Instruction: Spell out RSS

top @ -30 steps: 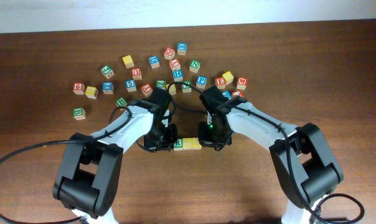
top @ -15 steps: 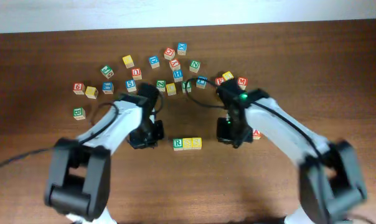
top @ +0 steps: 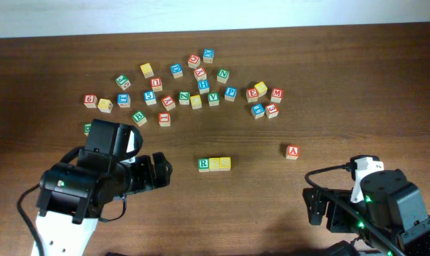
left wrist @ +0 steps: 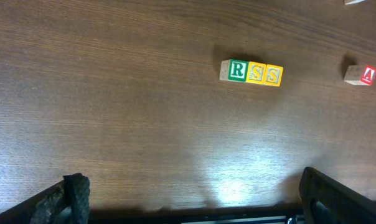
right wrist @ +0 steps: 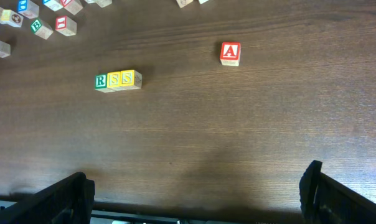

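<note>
Three wooden cubes stand side by side in a row at mid-table, reading R, S, S from left to right. The green R cube (top: pixel 203 164) touches the first yellow S cube (top: pixel 214 164), and the second S cube (top: pixel 225 163) ends the row. The left wrist view shows the R (left wrist: pixel 237 70) and both S cubes (left wrist: pixel 265 74) far ahead; the right wrist view shows the same R (right wrist: pixel 101 81) and its S neighbours (right wrist: pixel 121 79). My left gripper (top: pixel 161 171) (left wrist: pixel 197 199) is open and empty, left of the row. My right gripper (top: pixel 313 206) (right wrist: pixel 197 193) is open and empty, at the front right.
A red A cube (top: pixel 292 151) (right wrist: pixel 230 52) (left wrist: pixel 362 74) lies alone to the right of the row. Several lettered cubes (top: pixel 201 78) are scattered across the back of the table. A green cube (top: pixel 87 129) sits partly hidden by the left arm.
Both arms have pulled back from the ends of the row toward the front corners. Both grippers have gone from shut to open. The row has stayed put.
</note>
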Robot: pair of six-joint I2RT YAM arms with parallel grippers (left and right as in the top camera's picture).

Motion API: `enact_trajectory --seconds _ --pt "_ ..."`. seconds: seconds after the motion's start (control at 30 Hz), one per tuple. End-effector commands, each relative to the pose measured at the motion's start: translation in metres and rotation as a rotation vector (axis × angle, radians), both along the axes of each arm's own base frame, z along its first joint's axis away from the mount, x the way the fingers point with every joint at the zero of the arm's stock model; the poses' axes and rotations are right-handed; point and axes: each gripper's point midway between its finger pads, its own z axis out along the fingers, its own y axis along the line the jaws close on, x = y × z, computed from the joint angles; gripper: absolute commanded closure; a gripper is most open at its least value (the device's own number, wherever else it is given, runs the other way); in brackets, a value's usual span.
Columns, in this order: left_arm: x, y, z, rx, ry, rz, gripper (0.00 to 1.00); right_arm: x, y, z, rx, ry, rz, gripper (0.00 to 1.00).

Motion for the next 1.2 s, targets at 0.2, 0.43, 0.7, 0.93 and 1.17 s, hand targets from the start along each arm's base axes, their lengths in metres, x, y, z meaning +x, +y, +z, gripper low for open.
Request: enact_trajectory --seconds 0.2,0.43,0.7,0.93,1.17 --pt "0.0 0.002 0.001 0.009 -0.007 0.003 0.01 0.003 -0.022 0.003 -0.037 -0.026 -0.118 0.02" --pt "0.0 0.002 0.0 0.009 -0.007 0.003 0.01 0.06 -0.048 -0.023 -0.177 -0.545 -0.066 0.02" --pt "0.0 0.002 0.0 0.009 -0.007 0.003 0.01 0.098 -0.046 -0.071 -0.16 -0.926 -0.074 0.02" --pt "0.0 0.002 0.0 0.009 -0.007 0.003 0.0 0.108 -0.05 -0.097 -0.257 -0.96 -0.04 0.02" --pt "0.0 0.002 0.0 0.009 -0.007 0.003 0.01 0.108 -0.061 -0.105 -0.293 -0.919 -0.091 0.02"
